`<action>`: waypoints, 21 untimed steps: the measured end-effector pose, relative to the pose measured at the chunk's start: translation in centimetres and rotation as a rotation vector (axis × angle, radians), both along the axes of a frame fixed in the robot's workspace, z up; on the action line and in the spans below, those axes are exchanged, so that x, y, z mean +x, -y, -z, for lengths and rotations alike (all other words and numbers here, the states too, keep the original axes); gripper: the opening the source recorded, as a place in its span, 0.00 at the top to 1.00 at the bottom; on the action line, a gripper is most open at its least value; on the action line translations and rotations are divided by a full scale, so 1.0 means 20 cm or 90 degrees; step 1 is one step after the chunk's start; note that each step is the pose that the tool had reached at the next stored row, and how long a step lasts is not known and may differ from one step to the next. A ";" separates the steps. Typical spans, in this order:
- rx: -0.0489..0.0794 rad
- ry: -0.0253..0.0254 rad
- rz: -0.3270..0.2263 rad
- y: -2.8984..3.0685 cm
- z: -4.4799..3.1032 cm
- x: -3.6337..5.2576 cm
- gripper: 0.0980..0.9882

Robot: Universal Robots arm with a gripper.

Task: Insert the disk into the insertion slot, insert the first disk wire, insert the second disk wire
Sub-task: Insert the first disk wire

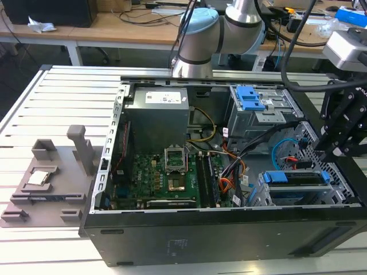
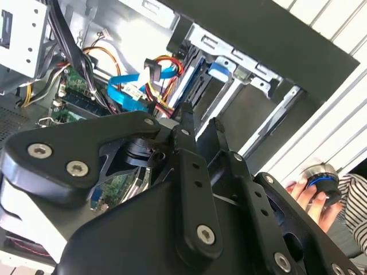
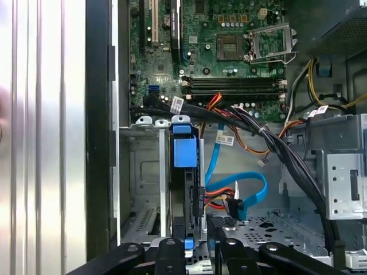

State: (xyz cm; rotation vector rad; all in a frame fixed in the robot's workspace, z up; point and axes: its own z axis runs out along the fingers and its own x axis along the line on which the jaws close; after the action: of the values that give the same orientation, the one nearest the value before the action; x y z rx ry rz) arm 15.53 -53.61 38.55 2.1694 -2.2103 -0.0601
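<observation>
Your gripper (image 2: 202,119) has its fingers a little apart w/ nothing pinched btwn them; the gap reads best in the second wrist view. The disk (image 3: 184,154) sits edge-on inside the insertion slot (image 3: 144,172), blue carrier showing. In the first wrist view it lies straight ahead of that gap, its near end just beside the fingertips (image 3: 214,222). Can't tell if they touch it.

In the exterior view the gripper hangs over the perforated floor (image 1: 312,150) at the exterior view's right end of the pc case (image 1: 200,240), just beside the disk's end. The disk lies about level w/ the slot's top edge.

A blue flat cable (image 3: 248,193) loops next to the disk along w/ red and orange wires (image 3: 217,197); can't tell whether any is plugged in. The motherboard (image 3: 229,51) lies beyond the slot. Outside the case, a person's hand (image 2: 312,192) holds a round knob (image 2: 321,179).
</observation>
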 end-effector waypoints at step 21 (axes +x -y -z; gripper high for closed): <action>0.000 -0.0002 0.004 0.000 0.087 0.000 0.77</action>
State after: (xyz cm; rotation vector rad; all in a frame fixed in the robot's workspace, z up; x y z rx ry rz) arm 15.53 -53.60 36.81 2.1626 -2.2166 -0.0604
